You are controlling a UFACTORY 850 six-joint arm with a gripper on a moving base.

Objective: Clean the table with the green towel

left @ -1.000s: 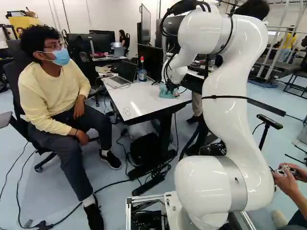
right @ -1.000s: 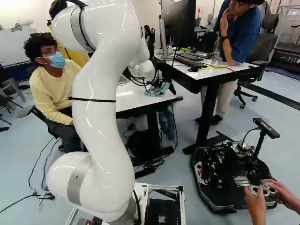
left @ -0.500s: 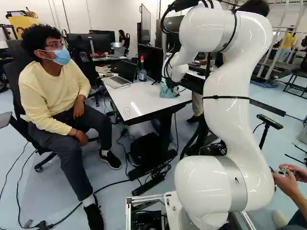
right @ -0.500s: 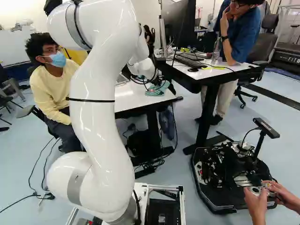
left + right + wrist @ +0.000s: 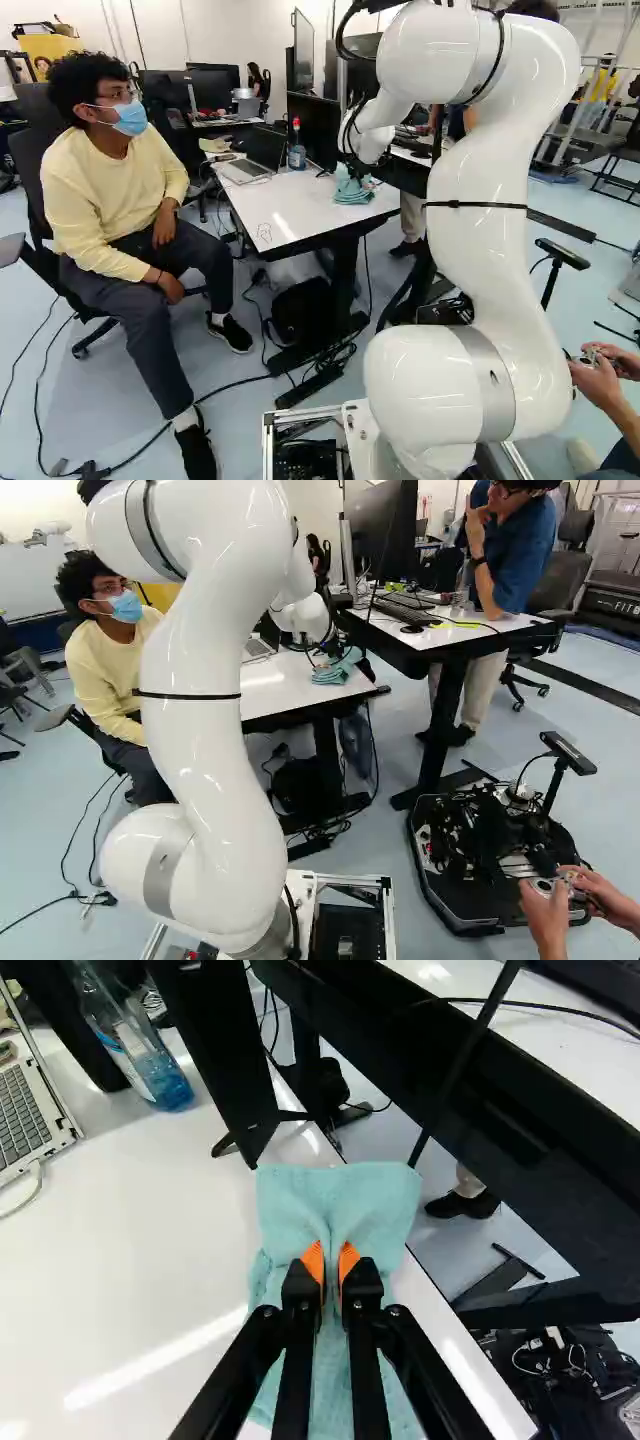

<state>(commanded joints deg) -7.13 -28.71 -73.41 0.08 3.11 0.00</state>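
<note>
Well — green cloth towel (image 5: 375, 1195), pinched into folds.

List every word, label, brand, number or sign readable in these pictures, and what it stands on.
No whole word can be quoted.
Bottle, wrist view: label too blurred to read.
Laptop, same view: key markings too small.
Dark machine, right edge of right base view: pale letters, cut off.
Arm, left base view: small dark mark low down, unreadable.
</note>
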